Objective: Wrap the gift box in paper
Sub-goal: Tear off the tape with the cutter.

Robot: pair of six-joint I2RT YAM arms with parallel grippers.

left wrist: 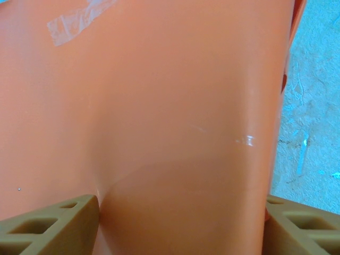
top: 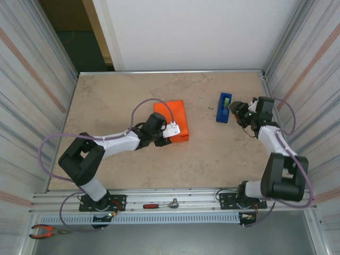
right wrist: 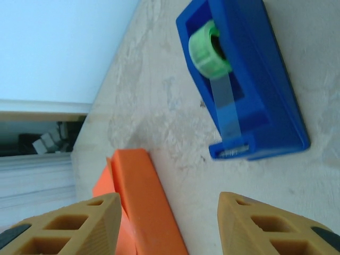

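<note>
two arms split the work, and the coming move turns on the right one. the box (top: 171, 118), already covered in orange paper (left wrist: 159, 106), lies left of the middle of the tabletop (top: 117, 95), its slightly longer side running near to far. the left pincer (top: 172, 130) sits at the box's near left corner. its fingers (left wrist: 53, 228) stand wide apart with paper spanning the whole gap, and i cannot tell whether they squeeze a fold or merely press on it. one strip of clear tape (left wrist: 79, 18) lies on the paper further along. the right pincer (right wrist: 170, 207) is apart with nothing between its fingers, and it is much the nearer to the dispenser (right wrist: 244, 79), which stands well right of the box. the dispenser's long axis also runs near to far, with the green roll (right wrist: 210, 45) at the far end and the cutter (right wrist: 232, 152) at the near end. the right pincer is just beside its right flank, the cutter being the end closer to the fingers. by my reckoning the next piece of tape falls to the right arm: a short reach to the cutter, then a carry leftward to the box.
</note>
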